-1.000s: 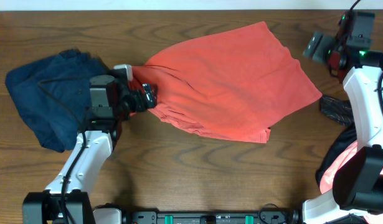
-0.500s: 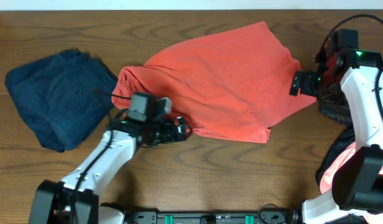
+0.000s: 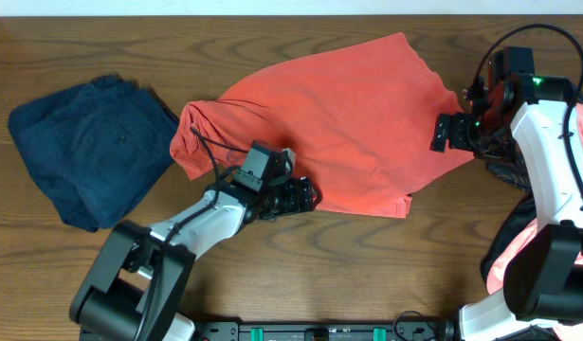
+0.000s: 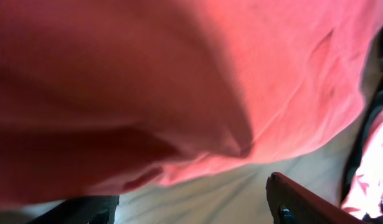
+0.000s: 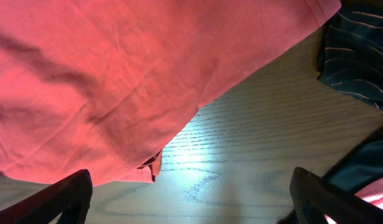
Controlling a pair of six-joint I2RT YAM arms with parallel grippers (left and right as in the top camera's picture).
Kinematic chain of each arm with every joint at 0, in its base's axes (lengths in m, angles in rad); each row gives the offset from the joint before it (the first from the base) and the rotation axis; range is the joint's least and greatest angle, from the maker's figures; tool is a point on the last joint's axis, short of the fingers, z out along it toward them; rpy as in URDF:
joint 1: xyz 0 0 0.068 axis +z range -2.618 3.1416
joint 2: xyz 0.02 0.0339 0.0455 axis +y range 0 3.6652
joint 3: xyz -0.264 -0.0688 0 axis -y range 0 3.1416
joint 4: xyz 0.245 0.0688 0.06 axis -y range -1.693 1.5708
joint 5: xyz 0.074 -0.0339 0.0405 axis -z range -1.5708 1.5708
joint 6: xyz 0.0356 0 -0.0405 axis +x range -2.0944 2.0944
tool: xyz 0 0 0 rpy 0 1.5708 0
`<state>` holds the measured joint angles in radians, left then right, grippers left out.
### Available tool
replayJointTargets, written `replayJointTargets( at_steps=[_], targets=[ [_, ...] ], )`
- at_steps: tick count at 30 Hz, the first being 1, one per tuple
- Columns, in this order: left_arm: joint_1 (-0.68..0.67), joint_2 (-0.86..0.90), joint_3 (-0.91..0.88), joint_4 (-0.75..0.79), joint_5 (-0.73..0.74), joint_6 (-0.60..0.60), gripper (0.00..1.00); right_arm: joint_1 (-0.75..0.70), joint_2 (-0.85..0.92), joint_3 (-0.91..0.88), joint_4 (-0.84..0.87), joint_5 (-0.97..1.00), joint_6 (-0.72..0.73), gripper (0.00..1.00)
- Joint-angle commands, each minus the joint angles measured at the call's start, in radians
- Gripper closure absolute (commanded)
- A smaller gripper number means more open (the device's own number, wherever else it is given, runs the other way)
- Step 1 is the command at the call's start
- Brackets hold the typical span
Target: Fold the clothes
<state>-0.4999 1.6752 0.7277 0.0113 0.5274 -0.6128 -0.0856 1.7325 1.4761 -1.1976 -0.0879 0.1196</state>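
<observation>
Now the orange-red T-shirt point(image 3: 348, 123) lies spread in the middle of the table point(image 3: 367, 256). The left gripper point(image 3: 308, 196) is at its near hem, jaws apart, holding nothing; the right gripper point(image 3: 441, 133) stands wide open at its right edge.

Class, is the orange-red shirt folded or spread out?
Spread, not folded: the shirt lies open and flat, only its left end bunched.

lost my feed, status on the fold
Left pincer open at near edge of orange shirt; right pincer open at its right edge. Shirt unfolded. Navy garment apart.
</observation>
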Motion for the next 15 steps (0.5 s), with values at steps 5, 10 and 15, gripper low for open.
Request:
replayJointTargets(
  at_steps=[5,10,15],
  targets=[
    [-0.005,0.069,-0.006,-0.002,-0.046,-0.013,0.80,0.008,-0.019,-0.006,-0.003,-0.006,-0.017,0.01],
    [-0.005,0.067,-0.006,-0.052,-0.045,-0.013,0.94,0.007,-0.019,-0.006,-0.002,-0.006,-0.016,0.01],
    [0.032,0.056,-0.006,-0.143,-0.047,0.047,0.94,0.007,-0.019,-0.006,-0.002,-0.006,-0.017,0.01]
  ],
)
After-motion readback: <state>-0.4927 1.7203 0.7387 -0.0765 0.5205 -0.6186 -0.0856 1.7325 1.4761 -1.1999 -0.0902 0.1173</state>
